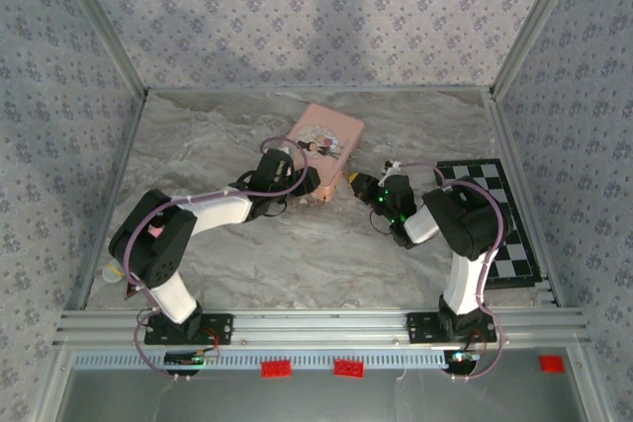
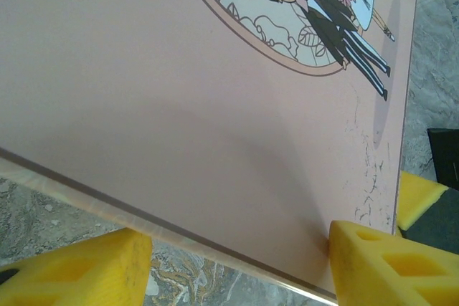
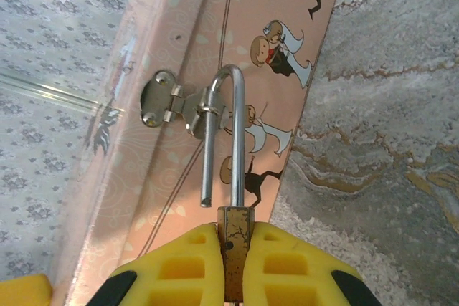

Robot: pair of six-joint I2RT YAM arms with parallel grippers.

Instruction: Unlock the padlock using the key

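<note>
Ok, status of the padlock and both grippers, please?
Right gripper shut on padlock body. Shackle sprung open, hooked through hasp. Left gripper against pink box, grip unclear.

surface: marbled table [image 1: 326, 249] | on it: pink box [image 1: 333, 126] | checkerboard mat [image 1: 519, 249], right

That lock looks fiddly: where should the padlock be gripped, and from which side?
Grip the padlock by its body, from the end away from the shackle: that loop hooks through the hasp on the pink box, leaving the body free. The right gripper holds it so.
</note>
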